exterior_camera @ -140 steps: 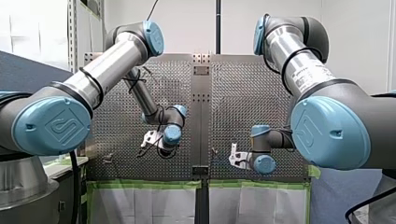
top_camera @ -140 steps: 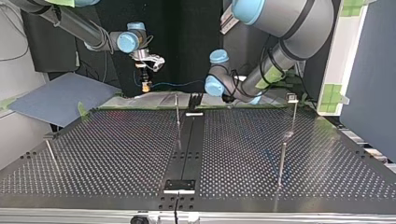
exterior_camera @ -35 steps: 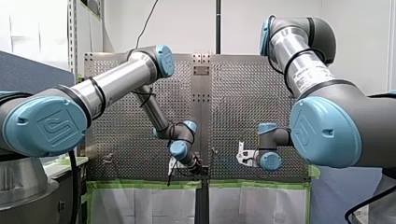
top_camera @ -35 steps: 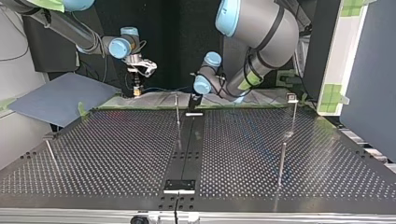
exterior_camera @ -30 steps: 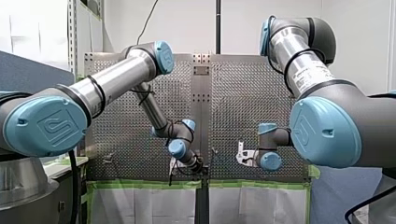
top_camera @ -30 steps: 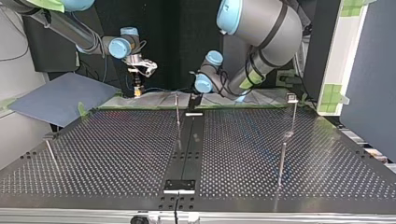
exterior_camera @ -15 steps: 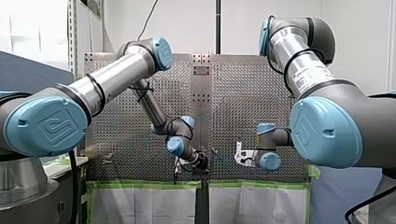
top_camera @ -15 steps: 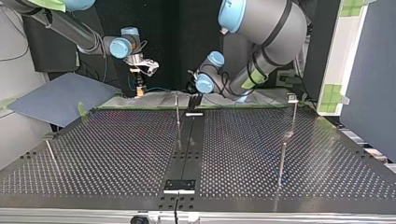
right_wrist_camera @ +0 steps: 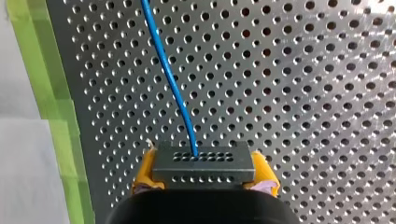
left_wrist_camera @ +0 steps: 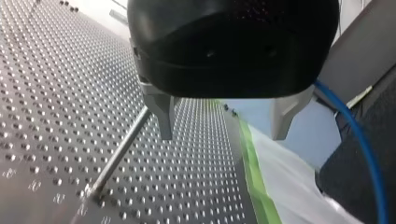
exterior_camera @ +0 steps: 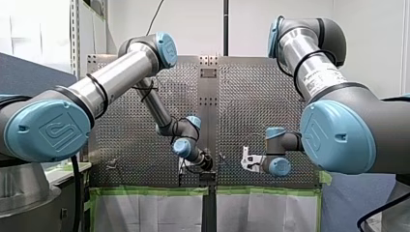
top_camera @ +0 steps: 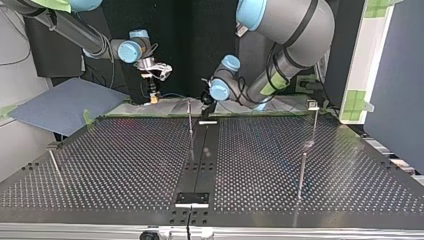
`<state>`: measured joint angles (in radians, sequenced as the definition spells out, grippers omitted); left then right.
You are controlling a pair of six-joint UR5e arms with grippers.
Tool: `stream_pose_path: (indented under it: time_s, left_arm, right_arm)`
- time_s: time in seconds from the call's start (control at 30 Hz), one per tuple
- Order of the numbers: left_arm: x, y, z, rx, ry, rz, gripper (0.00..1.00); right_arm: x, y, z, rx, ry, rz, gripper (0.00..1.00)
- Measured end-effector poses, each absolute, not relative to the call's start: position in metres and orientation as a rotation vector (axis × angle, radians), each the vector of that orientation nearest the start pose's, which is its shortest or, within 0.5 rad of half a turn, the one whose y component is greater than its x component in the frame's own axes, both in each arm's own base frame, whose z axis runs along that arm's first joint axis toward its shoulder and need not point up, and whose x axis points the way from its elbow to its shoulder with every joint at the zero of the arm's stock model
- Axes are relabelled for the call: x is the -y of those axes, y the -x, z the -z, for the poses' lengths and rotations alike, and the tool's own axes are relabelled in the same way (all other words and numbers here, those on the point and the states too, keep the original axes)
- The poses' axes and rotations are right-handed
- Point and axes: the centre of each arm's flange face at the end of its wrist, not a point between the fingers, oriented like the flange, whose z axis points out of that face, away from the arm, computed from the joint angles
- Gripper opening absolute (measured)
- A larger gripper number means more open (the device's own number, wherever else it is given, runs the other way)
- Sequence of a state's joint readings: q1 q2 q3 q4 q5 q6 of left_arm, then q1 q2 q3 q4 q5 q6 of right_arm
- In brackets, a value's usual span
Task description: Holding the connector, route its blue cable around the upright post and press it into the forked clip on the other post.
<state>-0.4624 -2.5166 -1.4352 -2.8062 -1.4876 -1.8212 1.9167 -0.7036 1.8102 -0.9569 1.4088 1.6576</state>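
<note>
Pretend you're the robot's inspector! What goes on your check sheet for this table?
Surface: perforated table, metal, with thin posts standing on it.
Job's things: connector between yellow pads; upright post near the far middle; forked clip at the top view's right, no cable seen at it.
Clutter: nothing seen.
Grippers: my left gripper open, holding nothing; my right gripper shut on the connector.
Cables: blue cable runs out of the connector.
Surroundings: green tape along the table's edge; blue-grey board at the top view's left.

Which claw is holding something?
My right gripper: its yellow pads squeeze the dark connector with the blue cable. My left gripper is open, with nothing between its fingers.
</note>
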Motion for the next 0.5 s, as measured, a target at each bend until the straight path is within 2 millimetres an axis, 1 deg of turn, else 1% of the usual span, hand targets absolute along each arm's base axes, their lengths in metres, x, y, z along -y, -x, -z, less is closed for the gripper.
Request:
stream_pose_path:
  time_s: [0.3, 0.43, 0.5]
  left_arm:
    - [0.414, -0.521, 0.014, -2.039, -0.219, 0.44, 1.0]
    - [0.417, -0.515, 0.017, -2.017, -0.206, 0.417, 1.0]
    - [0.422, -0.511, 0.017, -2.005, -0.204, 0.41, 1.0]
  right_arm:
    - [0.496, -0.344, 0.026, 1.093, -1.718, -1.6, 0.0]
    - [0.497, -0.343, 0.026, 1.094, -1.726, -1.61, 0.0]
    - [0.498, -0.341, 0.026, 1.098, -1.729, -1.609, 0.0]
